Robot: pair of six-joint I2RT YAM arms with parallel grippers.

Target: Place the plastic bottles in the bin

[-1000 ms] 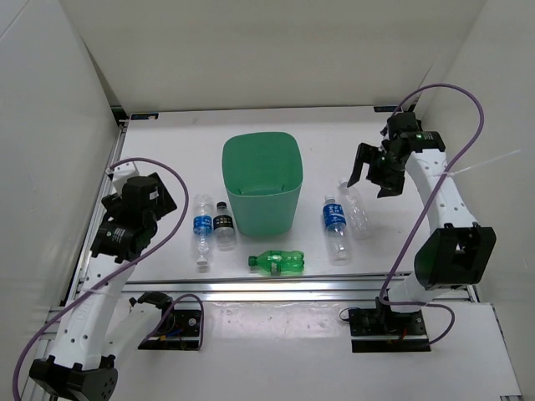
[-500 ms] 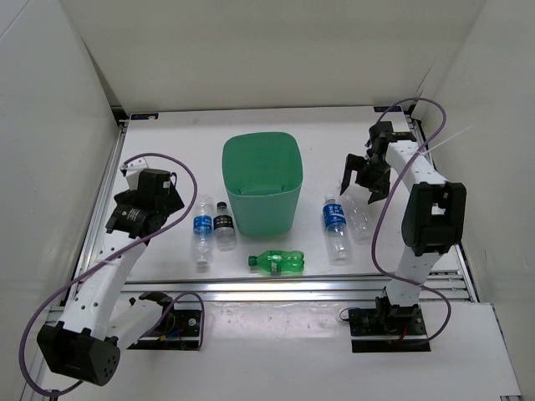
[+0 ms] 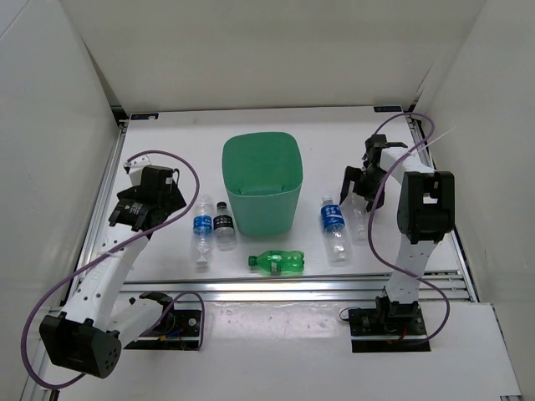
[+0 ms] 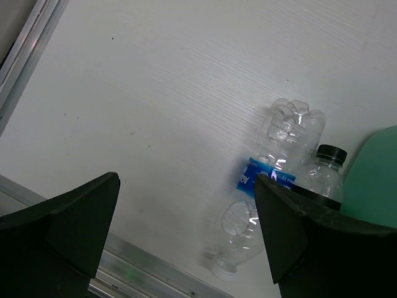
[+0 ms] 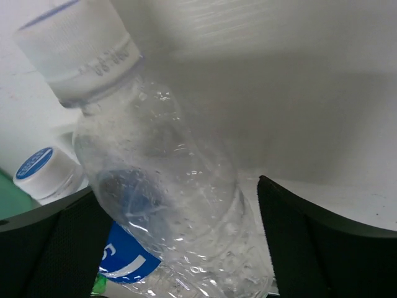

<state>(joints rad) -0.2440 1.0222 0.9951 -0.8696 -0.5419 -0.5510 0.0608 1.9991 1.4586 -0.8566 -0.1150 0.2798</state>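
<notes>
The green bin [image 3: 261, 142] stands at the table's middle. Left of it lie a blue-label bottle [image 3: 202, 230] and a black-label bottle [image 3: 224, 225]; a green bottle [image 3: 277, 262] lies in front. To the right lie a second blue-label bottle [image 3: 334, 227] and the clear unlabelled bottle [image 3: 360, 215]. My right gripper [image 3: 358, 185] is open and low, with a jaw on either side of the unlabelled bottle [image 5: 167, 180]. My left gripper [image 3: 167, 200] is open and empty, left of the blue-label bottle [image 4: 268, 180] and the black-capped one [image 4: 324, 177].
White walls close in the table on three sides. A metal rail [image 3: 284, 286] runs along the near edge, and another along the left edge [image 3: 104, 209]. The bin's wall [image 4: 378, 174] shows at the right edge of the left wrist view.
My right gripper has come down and left from above onto the clear unlabelled bottle. My left arm has come down a little. The two right-hand bottles have shifted slightly.
</notes>
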